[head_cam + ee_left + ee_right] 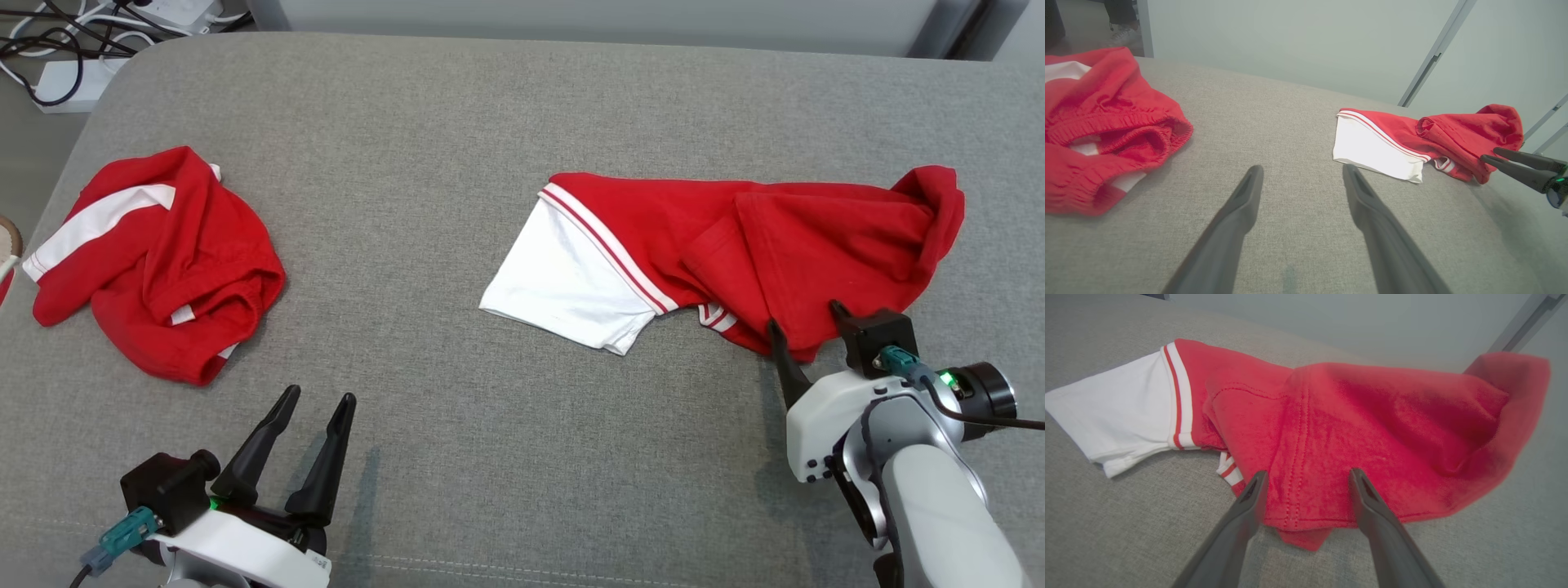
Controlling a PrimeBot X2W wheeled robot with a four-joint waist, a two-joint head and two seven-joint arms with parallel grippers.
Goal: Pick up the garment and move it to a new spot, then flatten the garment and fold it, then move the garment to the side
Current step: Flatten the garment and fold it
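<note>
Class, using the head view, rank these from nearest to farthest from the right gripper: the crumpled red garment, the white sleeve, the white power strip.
1. White sleeve, just left of the right gripper.
2. Crumpled red garment, far left.
3. White power strip, top-left corner.

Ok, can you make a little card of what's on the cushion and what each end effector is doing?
surface: grey cushion
on its right: red and white shirt, rumpled
on its left: red shorts, bunched up
right end effector: open, fingers either side of the shirt's near edge
left end effector: open, over bare cushion
</note>
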